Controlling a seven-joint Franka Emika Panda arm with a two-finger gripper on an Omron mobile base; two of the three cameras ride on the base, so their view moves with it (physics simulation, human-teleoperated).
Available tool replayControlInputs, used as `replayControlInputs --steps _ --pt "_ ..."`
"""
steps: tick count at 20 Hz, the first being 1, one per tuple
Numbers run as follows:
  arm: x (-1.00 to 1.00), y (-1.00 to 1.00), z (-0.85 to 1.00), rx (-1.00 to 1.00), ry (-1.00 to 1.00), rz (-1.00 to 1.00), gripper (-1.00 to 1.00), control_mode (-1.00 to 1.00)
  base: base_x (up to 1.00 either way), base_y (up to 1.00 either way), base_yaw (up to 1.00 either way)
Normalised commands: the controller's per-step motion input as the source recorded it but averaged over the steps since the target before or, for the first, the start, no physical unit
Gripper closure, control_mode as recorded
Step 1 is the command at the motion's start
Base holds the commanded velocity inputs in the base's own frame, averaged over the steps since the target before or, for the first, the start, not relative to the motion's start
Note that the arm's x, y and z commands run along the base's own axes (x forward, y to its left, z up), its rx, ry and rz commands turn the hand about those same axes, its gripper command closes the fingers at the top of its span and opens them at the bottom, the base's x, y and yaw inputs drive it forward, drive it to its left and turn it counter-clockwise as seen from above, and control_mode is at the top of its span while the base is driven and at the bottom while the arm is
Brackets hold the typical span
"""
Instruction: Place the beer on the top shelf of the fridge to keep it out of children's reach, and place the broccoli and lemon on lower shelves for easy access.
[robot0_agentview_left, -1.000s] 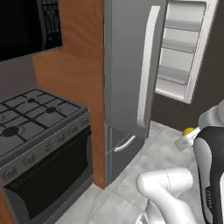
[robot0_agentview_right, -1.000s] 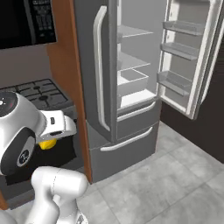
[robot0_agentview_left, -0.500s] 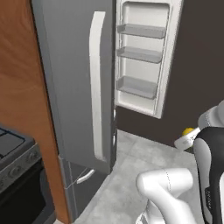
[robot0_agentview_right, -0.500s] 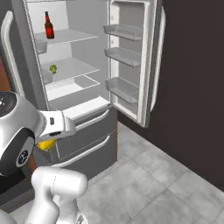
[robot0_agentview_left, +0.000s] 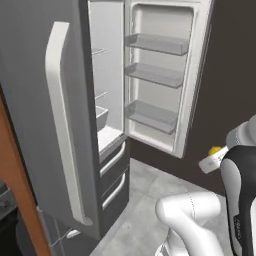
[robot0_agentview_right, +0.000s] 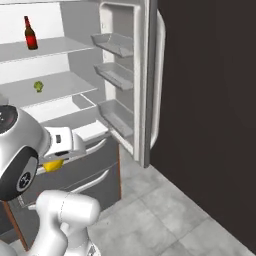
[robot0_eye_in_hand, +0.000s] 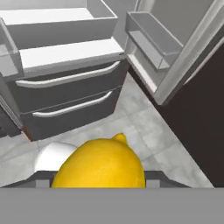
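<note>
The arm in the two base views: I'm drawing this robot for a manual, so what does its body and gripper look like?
The arm is built of smooth, rounded glossy white segments, tube-like, with a bulbous white shell at the upper joint. That joint carries a black band and a round dark end cap bearing a small grey mark. The gripper sits on a boxy white hand with a small dark slot on its side. No loose cables are visible.

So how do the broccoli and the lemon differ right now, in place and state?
The broccoli already sits on a lower shelf inside the open fridge; the lemon is outside it, clamped in the gripper above the floor. The broccoli is green and rests free, while the lemon is bright yellow and held. Both are small pieces of produce, below the level of the beer.
</note>
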Motion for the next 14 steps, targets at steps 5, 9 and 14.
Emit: replayControlInputs --steps 5,9,14 --pt "0.0 0.0 0.0 0.0 0.0 0.0 1.0 1.0 0.59 -0.2 0.5" --pt "0.0 0.0 0.0 0.0 0.0 0.0 1.0 1.0 0.49 -0.3 0.56" --pt "0.0 0.0 0.0 0.0 0.0 0.0 1.0 1.0 0.44 -0.23 0.53"
